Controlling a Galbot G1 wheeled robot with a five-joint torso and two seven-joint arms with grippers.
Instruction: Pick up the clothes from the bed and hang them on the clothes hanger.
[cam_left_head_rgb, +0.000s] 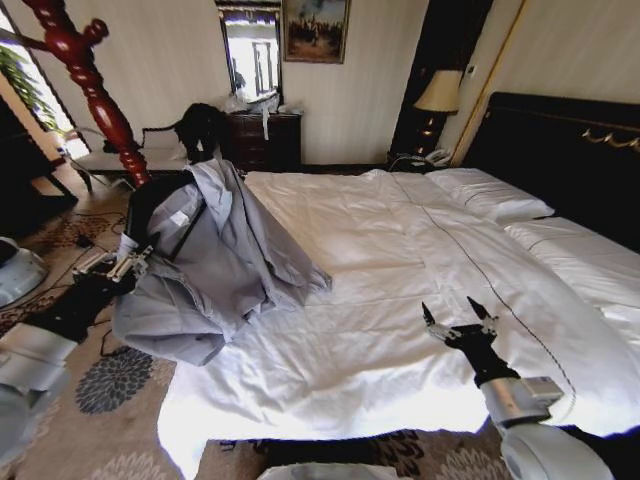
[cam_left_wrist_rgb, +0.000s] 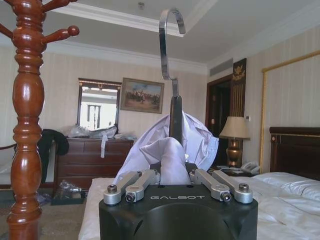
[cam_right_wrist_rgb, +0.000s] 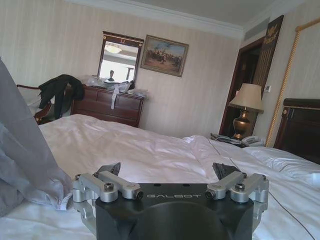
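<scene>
We held the grey-blue thin shirt (cam_left_head_rgb: 215, 255), draped on the black silver-hooked hanger (cam_left_wrist_rgb: 175, 117), in our left gripper (cam_left_head_rgb: 130, 265) at left of frame; right gripper (cam_left_head_rgb: 458, 322) hovered wide open, lower right. Next, we judged: hook it on the reddish wooden stand (cam_left_wrist_rgb: 27, 120).

The left tool (cam_left_wrist_rgb: 176, 176) points up into the room, its silver linkages drawn in around a fold of the clothes (cam_left_wrist_rgb: 172, 150), a pale grey-blue shirt. The black clothes hanger (cam_left_wrist_rgb: 175, 117) rises straight out of the cloth, and its silver hook curls over at the top. A turned wooden coat stand (cam_left_wrist_rgb: 27, 120) is close by on one side. Behind are a dark dresser (cam_left_wrist_rgb: 92, 162), a mirror (cam_left_wrist_rgb: 98, 106), a framed painting (cam_left_wrist_rgb: 142, 95), a lamp (cam_left_wrist_rgb: 234, 137) and the white bed (cam_left_wrist_rgb: 290, 200).
</scene>
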